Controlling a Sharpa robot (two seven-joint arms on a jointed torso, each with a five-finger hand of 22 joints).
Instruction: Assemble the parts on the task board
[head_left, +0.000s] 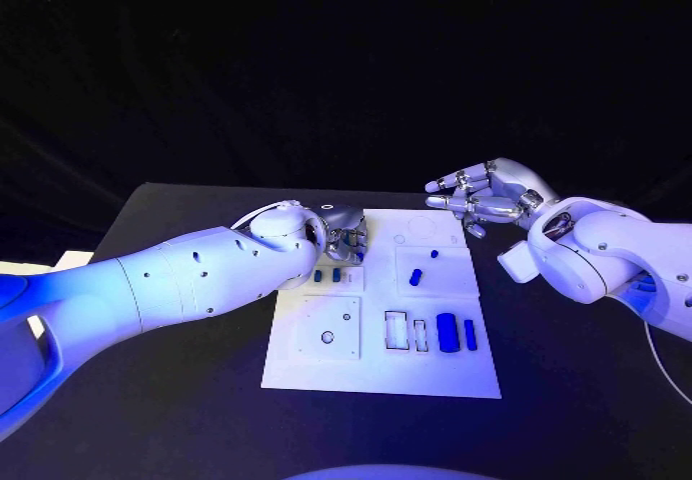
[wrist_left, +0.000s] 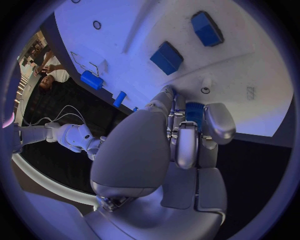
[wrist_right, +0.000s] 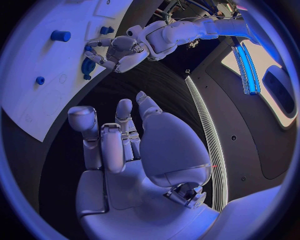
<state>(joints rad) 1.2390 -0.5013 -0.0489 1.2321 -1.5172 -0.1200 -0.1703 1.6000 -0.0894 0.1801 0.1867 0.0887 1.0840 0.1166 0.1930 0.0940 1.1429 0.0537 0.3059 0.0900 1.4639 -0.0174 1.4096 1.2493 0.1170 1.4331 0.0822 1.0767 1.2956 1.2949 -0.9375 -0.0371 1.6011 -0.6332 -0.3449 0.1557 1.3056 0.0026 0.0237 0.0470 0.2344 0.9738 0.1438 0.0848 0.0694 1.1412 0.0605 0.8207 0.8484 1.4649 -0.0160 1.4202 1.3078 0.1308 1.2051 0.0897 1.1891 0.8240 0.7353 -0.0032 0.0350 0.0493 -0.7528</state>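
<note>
Two hands work over the task board: the left hand at its far left corner pinches a blue part against the board; the right hand hovers past the far right corner, fingers loosely spread, holding nothing

Two smooth white arm shells, rounded, dotted with small dark screw holes. Left hand and right hand: polished silver, segmented fingers, broad rounded palm backs, darker joints at wrists.
</note>
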